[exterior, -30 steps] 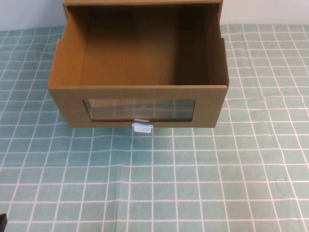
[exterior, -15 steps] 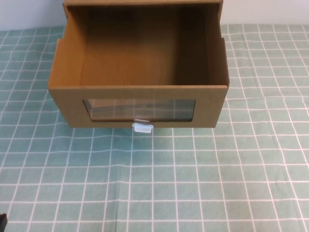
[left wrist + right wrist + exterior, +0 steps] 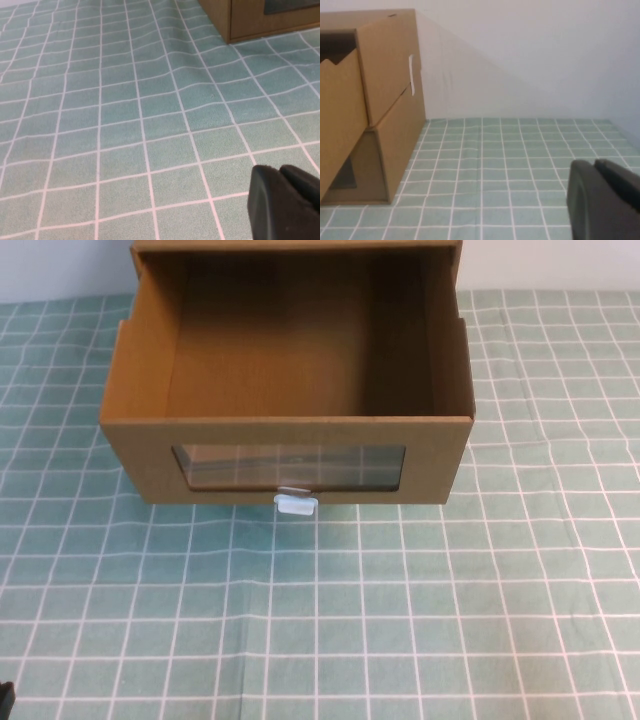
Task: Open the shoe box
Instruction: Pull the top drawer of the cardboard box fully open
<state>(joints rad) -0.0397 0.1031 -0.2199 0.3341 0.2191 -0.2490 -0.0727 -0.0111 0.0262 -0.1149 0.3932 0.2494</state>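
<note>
Brown cardboard shoe box (image 3: 288,435) stands open, far-centre on green checked cloth (image 3: 400,620); my left gripper (image 3: 280,180) is low by the near-left edge and my right gripper (image 3: 596,175) off the box's right, both pinched shut and empty; risk, I reckon: a careless sweep shoving its slid-out front back in.

Brown cardboard shoe box (image 3: 285,445) stood at 12 o'clock, drawer slid out; its windowed front bore a white tab (image 3: 295,503).

**Green Grid Cloth, White Wall**

A green cloth (image 3: 400,620) with a white grid spreads across the whole high view, rippled in soft folds. Behind it stands a plain white wall (image 3: 530,55). The light is even, with soft shadows.
</note>
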